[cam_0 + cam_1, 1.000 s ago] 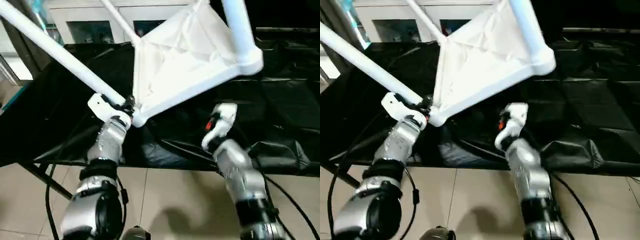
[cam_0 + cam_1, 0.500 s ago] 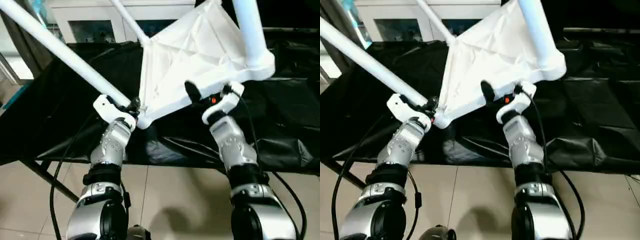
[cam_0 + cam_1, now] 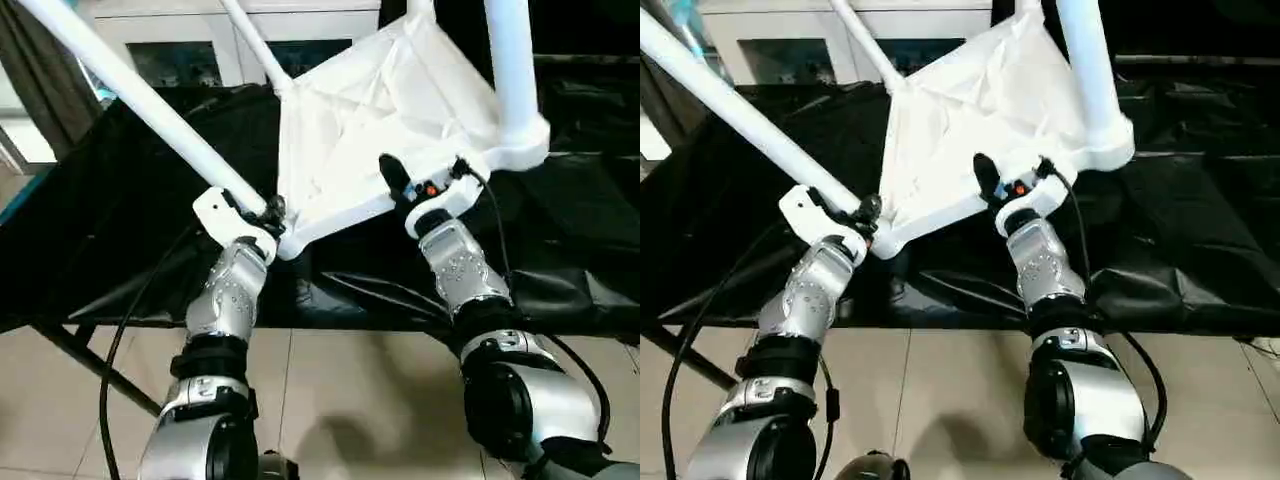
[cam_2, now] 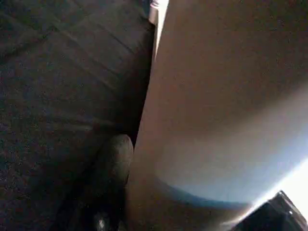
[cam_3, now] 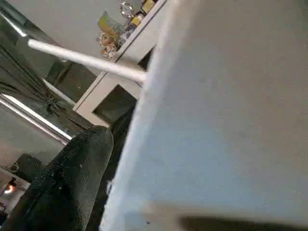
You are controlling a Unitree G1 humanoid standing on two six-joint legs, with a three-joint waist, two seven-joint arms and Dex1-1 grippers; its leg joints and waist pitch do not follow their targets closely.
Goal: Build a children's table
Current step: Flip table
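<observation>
Tabletop (image 3: 390,120) tilted, ribbed underside facing the camera, above the black-draped table (image 3: 130,200) | legs: four fitted, one (image 3: 150,105) slanting up-left, one (image 3: 512,70) upright at right | left fingers (image 3: 262,215) clamped on the near-left corner | right fingers (image 3: 415,188) straddling the near edge, grip cannot be told.

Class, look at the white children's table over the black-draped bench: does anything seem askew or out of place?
Yes. The tabletop is tilted steeply, underside showing, with its legs splaying up and outward rather than standing on them. Both grippers, left and right, meet its lower edge.
</observation>
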